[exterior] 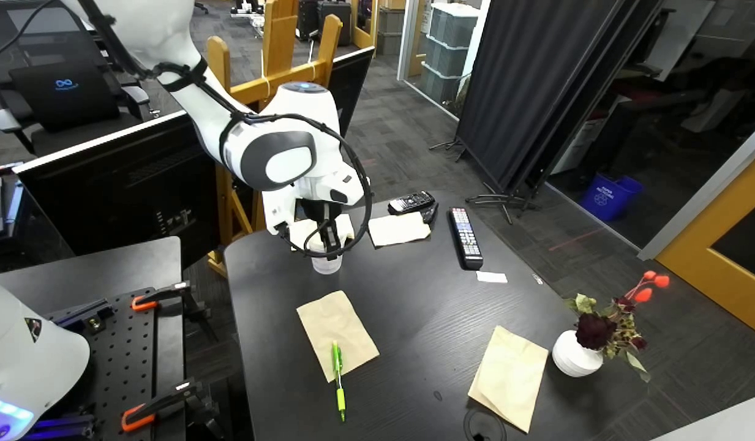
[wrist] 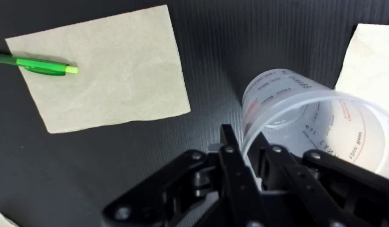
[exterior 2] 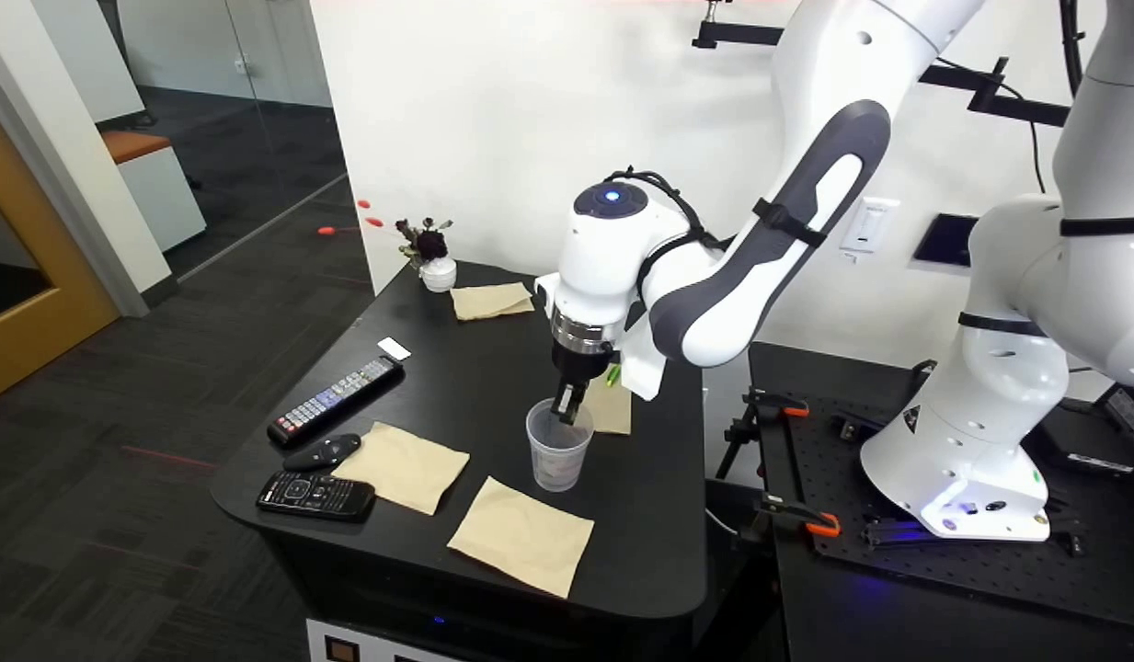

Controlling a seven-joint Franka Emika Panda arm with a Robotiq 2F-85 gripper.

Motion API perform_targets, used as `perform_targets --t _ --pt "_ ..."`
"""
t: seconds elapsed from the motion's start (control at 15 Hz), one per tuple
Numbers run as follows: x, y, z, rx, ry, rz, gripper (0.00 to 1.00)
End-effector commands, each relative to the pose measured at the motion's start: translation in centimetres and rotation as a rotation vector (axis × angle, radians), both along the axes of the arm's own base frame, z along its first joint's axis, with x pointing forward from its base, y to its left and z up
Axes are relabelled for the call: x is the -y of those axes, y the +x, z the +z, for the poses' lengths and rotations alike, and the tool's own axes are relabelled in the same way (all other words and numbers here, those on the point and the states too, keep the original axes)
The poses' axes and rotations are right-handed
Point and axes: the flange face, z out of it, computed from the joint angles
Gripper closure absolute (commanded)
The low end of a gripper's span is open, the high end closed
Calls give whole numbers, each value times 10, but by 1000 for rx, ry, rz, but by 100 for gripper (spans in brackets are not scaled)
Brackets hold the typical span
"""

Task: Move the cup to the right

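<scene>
A: Which way does the translucent whitish plastic cup [exterior 2: 558, 452] point?

B: Mouth up, base down, its long axis close to upright in an exterior view.

A: And what is it like?

B: Thin-walled, with a round rim, narrowing toward the base, dark and red print around it. The black table [wrist: 210, 47] under it shows a fine wood-like grain.

A: Where is it from the black 2-fingered claw [wrist: 244, 138]?

B: Just under it. In the wrist view most of the cup is right of the claw, and the rim passes between the fingers [wrist: 228, 135], 1 outside the wall, 1 inside.

A: So is the claw gripping it?

B: The 2 fingers stand close together astride the rim; whether they pinch it, I cannot tell.

A: What else?

B: In the wrist view, a flat tan paper sheet [wrist: 118, 78] lies up and left of the claw, a slim green plastic pen [wrist: 44, 65] over its edge; a paler paper sheet [wrist: 368, 60] lies up and right. In both exterior views, a long black remote [exterior: 466, 237] and a round white vase [exterior: 576, 355] with dark red flowers [exterior: 596, 332] are well apart from the claw.
</scene>
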Motion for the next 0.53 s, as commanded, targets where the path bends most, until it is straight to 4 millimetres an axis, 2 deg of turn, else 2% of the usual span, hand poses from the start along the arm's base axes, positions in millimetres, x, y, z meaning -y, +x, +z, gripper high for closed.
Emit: perform_targets --t 0.0,0.27,0.47 --pt "1 2 1 16 14 11 100" --pt "11 1 17 43 24 -21 99" --pt "47 -2 40 84 16 -92 99"
